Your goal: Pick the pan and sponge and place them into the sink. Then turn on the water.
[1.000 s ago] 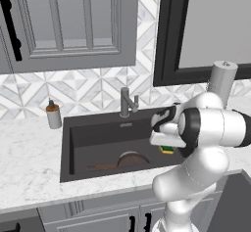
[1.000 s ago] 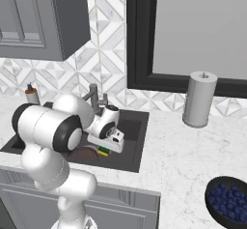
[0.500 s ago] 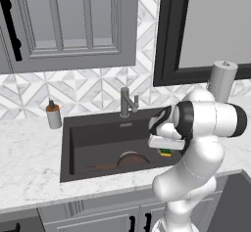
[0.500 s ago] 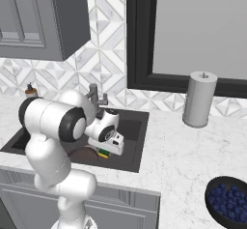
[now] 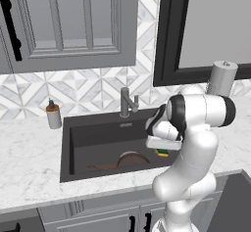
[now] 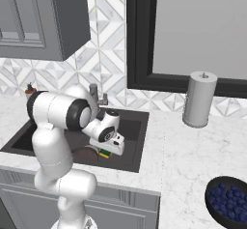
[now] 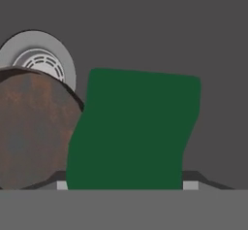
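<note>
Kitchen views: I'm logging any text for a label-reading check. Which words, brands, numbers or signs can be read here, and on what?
None can be read.
The soap bottle by the sink shows no legible label.
The paper towel roll, sponge, pan and faucet carry no writing.

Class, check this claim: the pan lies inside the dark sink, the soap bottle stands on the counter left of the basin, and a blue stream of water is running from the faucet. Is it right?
One point is wrong: no water runs from the faucet; the left base view shows it dry. The pan does lie in the sink, and the soap bottle stands on the counter left of the basin.
</note>
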Controlling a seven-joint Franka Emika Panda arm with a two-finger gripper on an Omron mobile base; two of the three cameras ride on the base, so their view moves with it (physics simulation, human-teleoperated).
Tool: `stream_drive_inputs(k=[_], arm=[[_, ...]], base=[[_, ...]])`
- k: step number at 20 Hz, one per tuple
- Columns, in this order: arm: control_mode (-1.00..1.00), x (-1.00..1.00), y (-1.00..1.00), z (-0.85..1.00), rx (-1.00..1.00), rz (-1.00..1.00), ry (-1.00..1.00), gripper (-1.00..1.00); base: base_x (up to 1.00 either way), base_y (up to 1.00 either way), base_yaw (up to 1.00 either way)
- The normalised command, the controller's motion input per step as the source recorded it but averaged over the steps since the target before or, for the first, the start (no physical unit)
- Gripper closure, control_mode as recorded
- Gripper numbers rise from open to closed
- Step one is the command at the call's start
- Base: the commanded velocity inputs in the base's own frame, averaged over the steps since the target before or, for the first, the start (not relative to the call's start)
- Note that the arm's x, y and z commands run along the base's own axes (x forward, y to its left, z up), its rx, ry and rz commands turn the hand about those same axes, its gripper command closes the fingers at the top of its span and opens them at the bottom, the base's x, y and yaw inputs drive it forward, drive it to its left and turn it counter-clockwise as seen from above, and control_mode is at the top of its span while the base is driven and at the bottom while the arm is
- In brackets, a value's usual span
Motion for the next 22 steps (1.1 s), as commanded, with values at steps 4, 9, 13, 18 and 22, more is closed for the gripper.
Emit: stream_drive_inputs(k=[4,9,13,18,22], arm=[[-1.00,0.23,0.00,-0.16,0.00,0.00,0.00,1.00],[-1.00,0.13,0.00,-0.26,0.00,0.00,0.00,1.00],[-1.00,0.04,0.00,-0.27,0.00,0.00,0.00,1.00],[-1.00,0.06,0.01,-0.24,0.00,0.00,0.00,1.00],[-1.00,0.05,0.01,-0.15,0.00,0.00,0.00,1.00]], base=[[0.00,0.00,0.00],[0.00,0.00,0.00],[0.00,0.00,0.00],[0.00,0.00,0.00],[0.00,0.00,0.00]])
